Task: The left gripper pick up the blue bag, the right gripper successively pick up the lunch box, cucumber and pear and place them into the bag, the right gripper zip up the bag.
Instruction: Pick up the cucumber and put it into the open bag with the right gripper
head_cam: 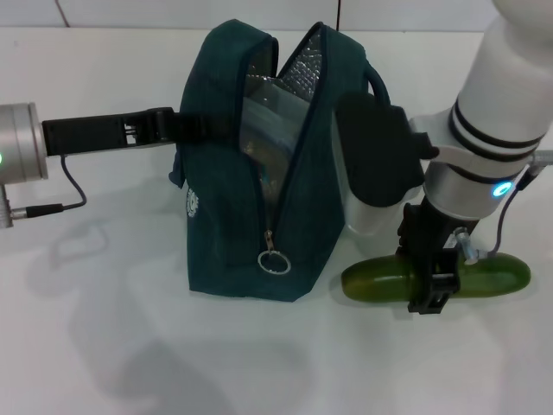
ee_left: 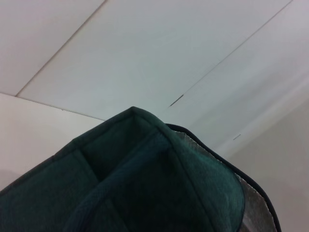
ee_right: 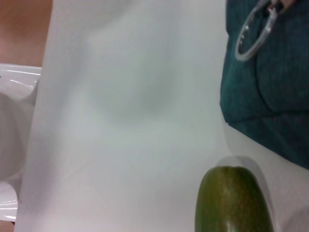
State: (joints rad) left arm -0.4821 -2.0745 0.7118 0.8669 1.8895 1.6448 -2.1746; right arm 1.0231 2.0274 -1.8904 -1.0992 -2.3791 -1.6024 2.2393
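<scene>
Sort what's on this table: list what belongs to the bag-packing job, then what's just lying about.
Job items:
blue bag, unzipped, with its zipper ring
lunch box inside the bag
cucumber on the table
left gripper
right gripper

Lying about:
nothing in view

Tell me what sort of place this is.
Likely a lab test bench, not a kitchen: a bare white table, plain white wall panels, and only a blue bag and cucumber staged between two robot arms.

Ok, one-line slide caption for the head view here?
Left gripper holds the open blue bag upright while the right gripper straddles the cucumber lying on the table beside it.
</scene>
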